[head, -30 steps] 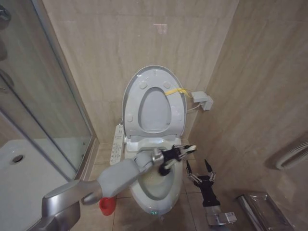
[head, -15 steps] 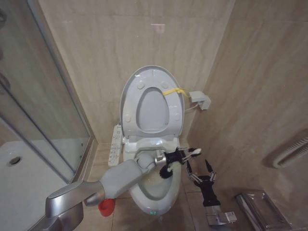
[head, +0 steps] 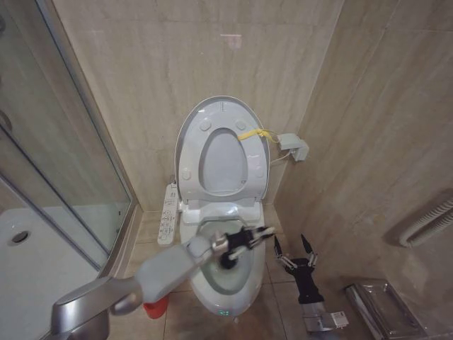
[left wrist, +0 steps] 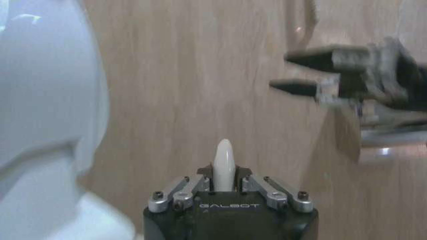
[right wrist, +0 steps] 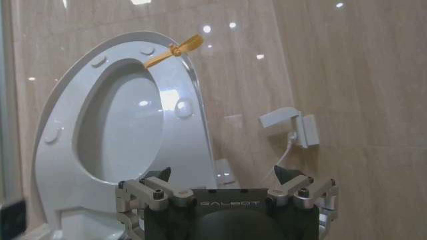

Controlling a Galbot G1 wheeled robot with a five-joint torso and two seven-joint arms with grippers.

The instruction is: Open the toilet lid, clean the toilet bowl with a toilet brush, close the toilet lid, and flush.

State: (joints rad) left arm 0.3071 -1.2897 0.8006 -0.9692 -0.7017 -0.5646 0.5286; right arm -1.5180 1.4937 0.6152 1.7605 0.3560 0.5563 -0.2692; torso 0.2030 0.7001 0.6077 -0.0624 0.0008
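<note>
The tan tiled wall (head: 212, 64) fills the upper part of the head view, with the glass shower screen (head: 64, 149) down the left side. At centre stands the toilet bowl (head: 230, 283), its rim open to the camera. The toilet lid (head: 191, 131) is raised with the seat ring against the wall at upper centre, a yellow strip (head: 251, 133) at its right edge. To the left of the bowl hangs the long white button panel (head: 167, 212), and a small red pot (head: 156, 307) sits on the floor at lower left, partly behind the left arm.

The left arm reaches from the lower left across the bowl. The left claw (head: 244, 239) is closed on the toilet brush (head: 259, 231): in the left wrist view the pale handle tip (left wrist: 224, 160) stands up between its narrow fingers. The dark brush head (head: 228, 261) appears to hang inside the bowl, near its upper middle. The right claw (head: 291, 248) waits at lower right beside the bowl, fingers spread wide and holding nothing.

The step in hand looks like scrubbing. To do it well, the brush head should be kept below the rim and pressed lightly on the ceramic, sweeping round the inner wall. The grip on the thin handle should be firm so it does not twist. The arm should stay clear of the raised lid, which could be knocked down.
</note>
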